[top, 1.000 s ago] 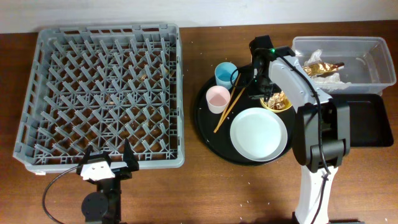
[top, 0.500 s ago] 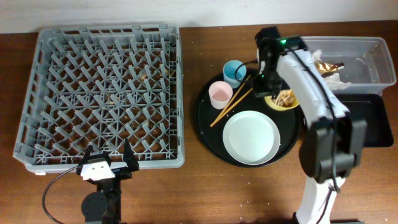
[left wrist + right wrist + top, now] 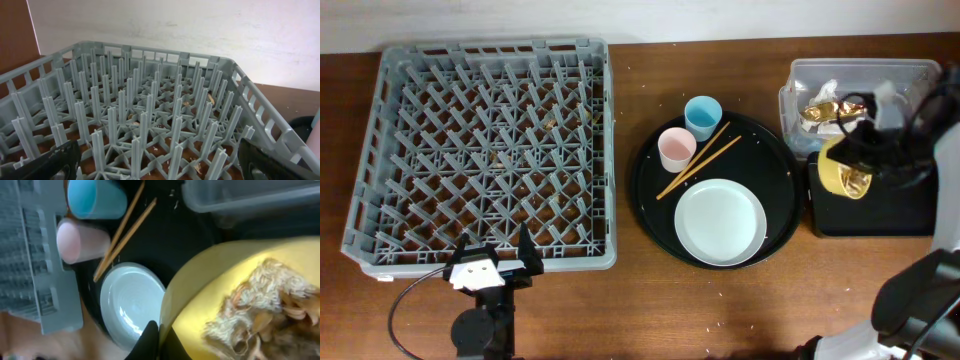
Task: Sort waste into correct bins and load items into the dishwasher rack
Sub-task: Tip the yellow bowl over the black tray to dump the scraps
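My right gripper [image 3: 861,160] is shut on the rim of the yellow bowl [image 3: 841,173] and holds it tilted over the shallow black tray [image 3: 880,210]. In the right wrist view the fingers [image 3: 150,341] pinch the bowl rim [image 3: 200,295], with brown scraps and rice [image 3: 265,312] inside. The clear tub [image 3: 865,72] holds the napkin and gold wrapper [image 3: 820,108]. The blue cup [image 3: 702,116], pink cup [image 3: 675,150], chopsticks [image 3: 698,162] and white plate [image 3: 720,221] sit on the round black tray [image 3: 775,165]. My left gripper [image 3: 492,262] is open and empty at the front edge of the grey rack [image 3: 485,150].
The rack fills the left wrist view [image 3: 150,115], with crumbs on the table beneath its lattice. The round black tray lies between the rack and the two bins. The tub and black tray stand against the table's right edge.
My right gripper has lifted the yellow bowl off the round tray and carried it right, over the shallow black tray. The round tray and its things turned slightly clockwise. The left arm is still.
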Robot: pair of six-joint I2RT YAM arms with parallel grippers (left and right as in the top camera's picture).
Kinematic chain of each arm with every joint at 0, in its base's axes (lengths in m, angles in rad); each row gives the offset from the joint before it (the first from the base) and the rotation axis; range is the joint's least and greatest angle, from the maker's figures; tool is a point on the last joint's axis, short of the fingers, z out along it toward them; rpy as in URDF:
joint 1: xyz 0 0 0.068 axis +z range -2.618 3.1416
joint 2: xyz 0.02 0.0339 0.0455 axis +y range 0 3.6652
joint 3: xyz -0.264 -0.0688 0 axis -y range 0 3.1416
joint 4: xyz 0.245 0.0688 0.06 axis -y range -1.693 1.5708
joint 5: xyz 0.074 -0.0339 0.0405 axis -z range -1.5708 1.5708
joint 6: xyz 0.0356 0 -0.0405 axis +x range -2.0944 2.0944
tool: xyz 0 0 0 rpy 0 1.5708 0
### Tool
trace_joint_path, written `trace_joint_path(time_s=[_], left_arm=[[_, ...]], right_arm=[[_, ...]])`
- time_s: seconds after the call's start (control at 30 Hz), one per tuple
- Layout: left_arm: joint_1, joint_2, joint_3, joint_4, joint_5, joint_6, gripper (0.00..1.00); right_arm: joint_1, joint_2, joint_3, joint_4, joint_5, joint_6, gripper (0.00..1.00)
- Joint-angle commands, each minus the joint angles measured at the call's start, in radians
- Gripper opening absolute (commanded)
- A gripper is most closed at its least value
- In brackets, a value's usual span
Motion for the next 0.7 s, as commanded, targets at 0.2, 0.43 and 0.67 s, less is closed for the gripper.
trace_joint_path(time_s=[0.2,0.43,0.67], left_arm=[[0.007,-0.005,-0.007,0.003,0.011,0.02,0.99],[0.007,-0.005,-0.007,0.003,0.011,0.02,0.99],[0.007,-0.005,-0.007,0.003,0.011,0.02,0.99]], right_arm=[[-0.353,0.031,-0.399,0.349,-0.612,-0.014,0.04],[-0.465,0.043,-0.404,0.322,-0.897,0.122,0.04],[-0.465,0.043,-0.404,0.311,-0.929,0.152,0.04]])
